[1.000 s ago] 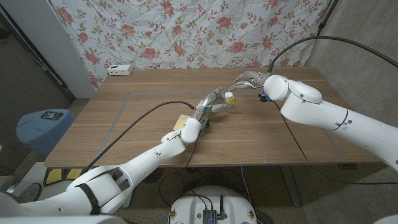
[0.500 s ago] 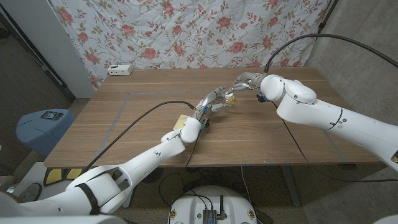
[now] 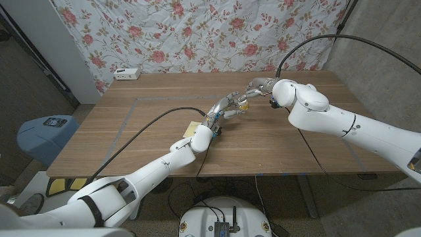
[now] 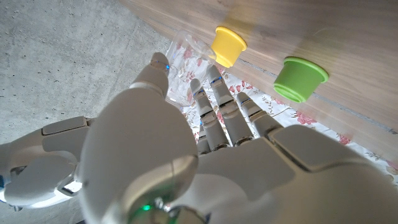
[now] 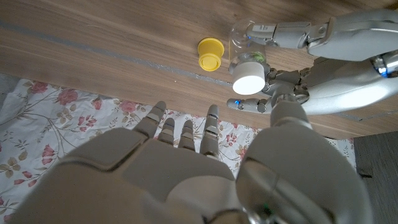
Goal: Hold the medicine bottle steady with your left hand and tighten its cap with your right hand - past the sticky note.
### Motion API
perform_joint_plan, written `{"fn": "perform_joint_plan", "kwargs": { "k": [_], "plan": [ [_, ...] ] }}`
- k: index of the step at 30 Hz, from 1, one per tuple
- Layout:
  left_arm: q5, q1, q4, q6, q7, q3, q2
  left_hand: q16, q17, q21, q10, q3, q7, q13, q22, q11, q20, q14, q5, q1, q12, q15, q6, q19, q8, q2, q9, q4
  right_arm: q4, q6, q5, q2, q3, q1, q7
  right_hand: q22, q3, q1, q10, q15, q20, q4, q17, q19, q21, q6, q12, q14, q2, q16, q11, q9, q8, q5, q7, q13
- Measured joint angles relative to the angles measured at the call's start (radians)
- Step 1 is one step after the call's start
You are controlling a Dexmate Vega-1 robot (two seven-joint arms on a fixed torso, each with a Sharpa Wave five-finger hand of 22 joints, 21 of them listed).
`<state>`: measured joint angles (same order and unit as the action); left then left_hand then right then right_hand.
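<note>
Both sets of fingers matter here: your left hand [image 5: 292, 62] has its fingers wrapped around the clear medicine bottle [image 5: 247, 53], which is held above the desk [image 3: 131, 125] past the sticky note [image 3: 192, 128], its white cap [image 5: 248, 78] facing your right hand. Your right hand [image 3: 260, 85] hovers near, fingers apart, holding nothing. Bring them squarely over the cap, pinch evenly, and twist without tilting the bottle.
</note>
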<state>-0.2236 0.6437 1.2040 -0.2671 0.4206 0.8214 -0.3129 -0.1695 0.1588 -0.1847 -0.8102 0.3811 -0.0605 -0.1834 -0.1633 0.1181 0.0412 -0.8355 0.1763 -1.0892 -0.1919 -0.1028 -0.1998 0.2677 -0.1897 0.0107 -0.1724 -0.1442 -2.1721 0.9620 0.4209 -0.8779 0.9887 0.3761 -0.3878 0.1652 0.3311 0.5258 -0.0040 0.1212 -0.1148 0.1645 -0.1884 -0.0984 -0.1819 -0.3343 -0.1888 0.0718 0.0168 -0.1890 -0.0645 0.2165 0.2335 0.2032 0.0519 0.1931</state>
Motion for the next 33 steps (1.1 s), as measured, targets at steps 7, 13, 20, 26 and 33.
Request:
{"fn": "perform_joint_plan", "kwargs": {
  "k": [7, 13, 20, 26, 33],
  "plan": [
    [-0.002, 0.004, 0.008, 0.002, -0.002, -0.001, -0.004, 0.000, 0.000, 0.000, 0.000, 0.000, 0.000, -0.001, 0.000, 0.000, 0.000, -0.001, 0.000, 0.004, 0.000, 0.001, 0.000, 0.000, 0.000, -0.004, 0.000, 0.000, 0.003, 0.010, 0.034, 0.008, 0.013, -0.004, -0.020, 0.000, 0.003, 0.008, 0.000, 0.000, 0.000, 0.003, 0.000, 0.000, 0.000, -0.007, -0.004, 0.000, 0.000, -0.004, 0.000, 0.005, 0.008, 0.000, 0.007, 0.000],
    [-0.004, 0.007, 0.015, 0.003, -0.002, -0.002, -0.006, 0.000, 0.000, 0.000, 0.000, 0.004, 0.000, -0.001, 0.000, 0.000, 0.000, -0.001, 0.000, 0.006, 0.000, 0.001, 0.000, 0.000, 0.000, -0.006, 0.000, -0.004, 0.004, 0.016, 0.058, 0.014, 0.017, -0.003, -0.034, 0.000, 0.009, 0.023, 0.000, -0.005, 0.004, 0.005, 0.000, -0.004, 0.000, -0.020, -0.004, -0.005, -0.003, -0.004, 0.000, 0.005, 0.012, 0.000, 0.005, 0.000],
    [-0.007, 0.011, 0.020, 0.007, -0.001, -0.002, -0.006, 0.000, 0.000, 0.000, 0.000, 0.008, 0.000, -0.001, 0.000, 0.000, 0.000, -0.001, 0.000, 0.006, 0.000, 0.001, 0.000, 0.000, 0.000, -0.007, 0.000, 0.000, -0.002, 0.021, 0.074, 0.016, 0.017, 0.006, -0.047, 0.000, 0.014, 0.034, 0.000, -0.005, 0.000, 0.007, 0.000, -0.008, 0.000, -0.029, -0.004, -0.005, -0.007, -0.004, 0.000, 0.009, 0.018, -0.004, 0.007, 0.000],
    [-0.009, 0.015, 0.027, 0.011, 0.002, -0.003, -0.007, 0.000, 0.000, 0.000, 0.000, 0.012, 0.000, -0.001, 0.000, 0.000, 0.000, -0.001, 0.000, 0.006, -0.001, 0.001, 0.000, 0.000, 0.000, -0.007, 0.000, -0.004, -0.007, 0.021, 0.082, 0.018, 0.016, 0.013, -0.056, 0.000, 0.014, 0.037, 0.000, -0.005, 0.000, 0.008, 0.000, -0.008, 0.000, -0.029, -0.004, -0.005, -0.005, -0.004, 0.000, 0.009, 0.018, -0.005, 0.007, 0.000],
    [-0.011, 0.020, 0.033, 0.017, 0.004, -0.003, -0.007, 0.000, 0.000, 0.000, 0.000, 0.012, 0.000, 0.000, 0.000, 0.000, 0.000, -0.001, 0.000, 0.006, -0.001, 0.001, 0.000, 0.000, 0.000, -0.007, 0.000, -0.004, -0.007, 0.017, 0.087, 0.022, 0.011, 0.020, -0.063, 0.000, 0.020, 0.048, 0.001, -0.003, 0.000, 0.006, 0.000, -0.008, 0.000, -0.045, -0.008, -0.008, -0.007, -0.004, 0.001, 0.009, 0.023, -0.005, 0.013, 0.000]
  ]
}}
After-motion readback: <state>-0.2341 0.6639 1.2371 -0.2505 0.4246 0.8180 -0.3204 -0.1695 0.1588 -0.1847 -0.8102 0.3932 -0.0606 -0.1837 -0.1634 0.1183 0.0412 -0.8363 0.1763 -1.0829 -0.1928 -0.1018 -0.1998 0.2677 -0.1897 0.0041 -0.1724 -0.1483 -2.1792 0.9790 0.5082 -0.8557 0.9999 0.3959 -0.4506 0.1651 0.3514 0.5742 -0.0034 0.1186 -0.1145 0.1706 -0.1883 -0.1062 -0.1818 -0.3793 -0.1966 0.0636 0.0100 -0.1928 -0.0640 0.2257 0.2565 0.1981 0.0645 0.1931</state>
